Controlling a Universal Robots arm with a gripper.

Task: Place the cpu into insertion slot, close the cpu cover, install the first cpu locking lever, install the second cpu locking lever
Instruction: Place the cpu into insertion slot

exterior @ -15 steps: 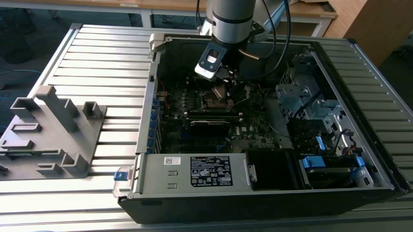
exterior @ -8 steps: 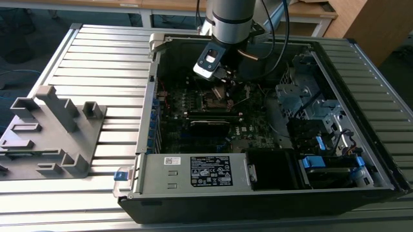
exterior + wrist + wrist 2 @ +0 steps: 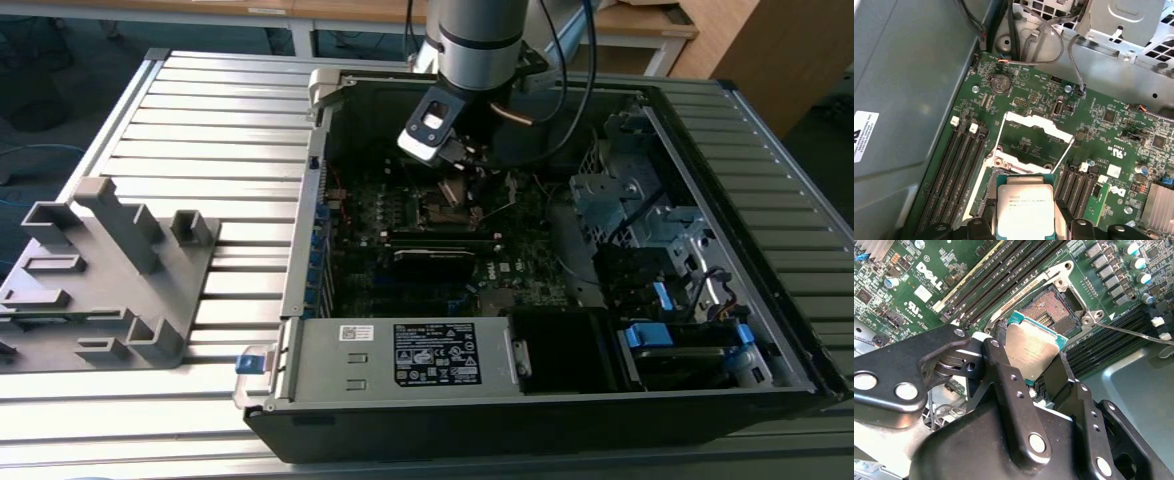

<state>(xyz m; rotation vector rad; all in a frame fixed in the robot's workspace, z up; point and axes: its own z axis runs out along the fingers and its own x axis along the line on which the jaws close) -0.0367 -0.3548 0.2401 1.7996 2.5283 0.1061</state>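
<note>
My gripper (image 3: pixel 1031 360) is shut on the cpu (image 3: pixel 1034 347), a flat square chip with a dull metallic top and a green edge, gripped by its two sides. The chip hangs tilted just above the insertion slot (image 3: pixel 1051 307), whose pin field lies bare inside its metal rim. In the first wrist view the cpu (image 3: pixel 1025 207) sits between the fingertips, in front of the cpu cover (image 3: pixel 1039 122), a silvery windowed frame that stands swung open. Two thin wire levers (image 3: pixel 999 135) stand raised beside the cover. In the exterior view the gripper (image 3: pixel 458 168) hovers over the slot (image 3: pixel 447 208) inside the computer case.
The green motherboard (image 3: pixel 919 270) carries long black memory slots (image 3: pixel 1004 270) on both sides of the socket. The case's walls (image 3: pixel 300 250) ring the board, with a drive cage (image 3: pixel 627 190) and cables on the exterior view's right. A grey fixture (image 3: pixel 107 270) stands on the table beside the case.
</note>
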